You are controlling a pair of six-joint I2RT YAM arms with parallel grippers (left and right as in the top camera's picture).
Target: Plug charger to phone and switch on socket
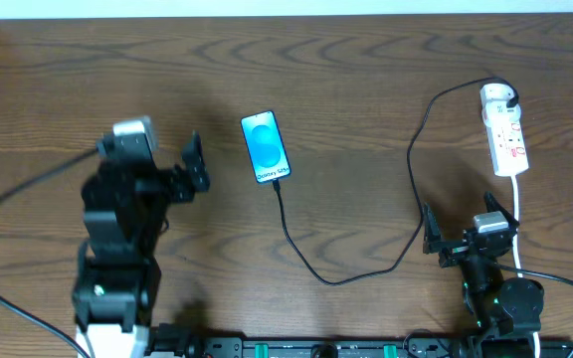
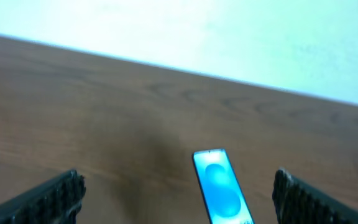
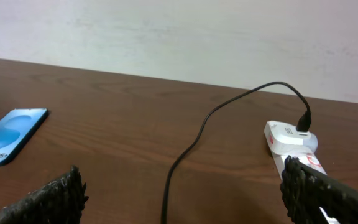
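Observation:
The phone (image 1: 267, 146) lies face up mid-table, its blue screen lit. The thin black charger cable (image 1: 336, 280) runs from the phone's near edge, loops toward the front, then climbs to the far end of the white socket (image 1: 506, 131) at the right, where its black plug (image 3: 303, 121) sits in the strip. My left gripper (image 1: 195, 162) is open and empty, left of the phone; the phone shows between its fingers (image 2: 179, 196) in the left wrist view (image 2: 222, 186). My right gripper (image 1: 463, 223) is open and empty, in front of the socket (image 3: 289, 138).
The socket's white lead (image 1: 518, 214) runs toward the front past my right arm. The phone also shows at the left of the right wrist view (image 3: 11, 133). A pale wall lies beyond the table's far edge (image 2: 229, 78). Thick black robot cables (image 1: 18, 204) trail at the left.

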